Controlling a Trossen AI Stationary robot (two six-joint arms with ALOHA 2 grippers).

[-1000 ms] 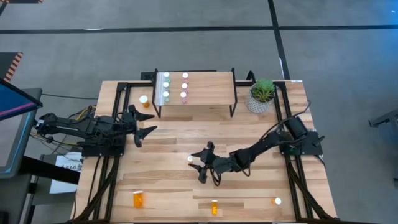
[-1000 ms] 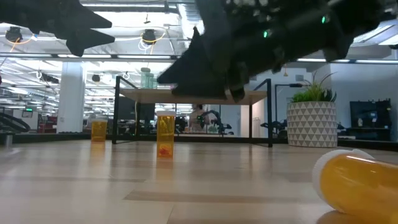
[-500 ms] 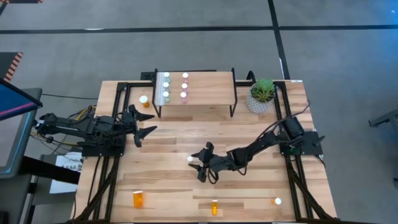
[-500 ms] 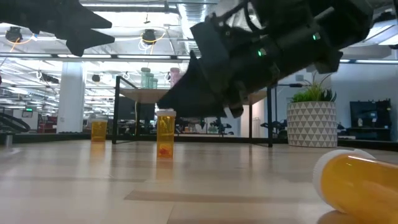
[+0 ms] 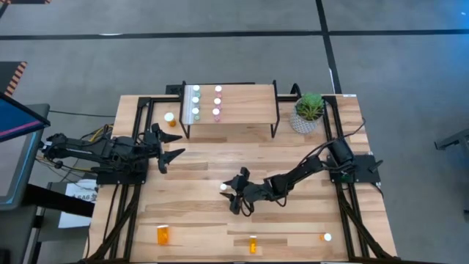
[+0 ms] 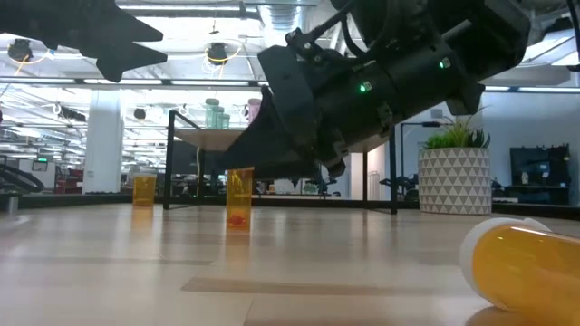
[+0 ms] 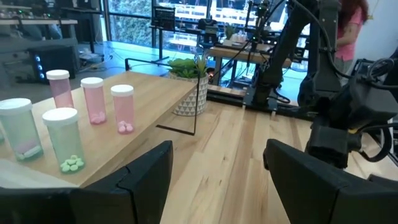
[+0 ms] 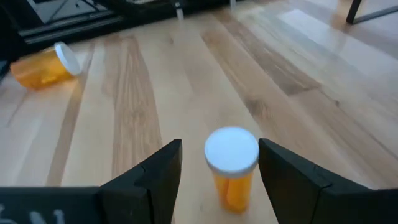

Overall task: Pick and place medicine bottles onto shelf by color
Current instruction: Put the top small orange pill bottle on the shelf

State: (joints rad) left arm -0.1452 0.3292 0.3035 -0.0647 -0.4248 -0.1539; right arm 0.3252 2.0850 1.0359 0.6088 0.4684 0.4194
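Behind the table you are looking across an open office with ceiling lights and glass partitions, and the wooden tabletop (image 5: 205, 169) is carrying everything you need. Your right gripper (image 5: 233, 192) is reaching low over the middle of the table, its fingers (image 8: 160, 176) standing apart with nothing clamped between them. An upright orange bottle (image 8: 231, 167) with a white cap is sitting squarely in the gap between those fingers, close to them but not touching either one. From above, the same bottle (image 5: 224, 187) is showing as a white dot just at the gripper's tip.

Your left gripper (image 5: 165, 147) is waiting at the table's left side, near the shelf's corner, fingers spread and holding nothing.

The shelf (image 5: 242, 110) is standing at the far edge, with green bottles (image 7: 65, 138) and pink bottles (image 7: 122, 107) lined up in two rows on its left part. A small orange bottle (image 5: 169, 117) is standing on the table just left of the shelf. Along the near edge you are seeing three more orange ones: a larger bottle lying on its side (image 5: 163, 235), one in the middle (image 5: 253, 243), and one toward the right (image 5: 327, 237). A potted plant (image 5: 308, 112) is sitting right of the shelf.
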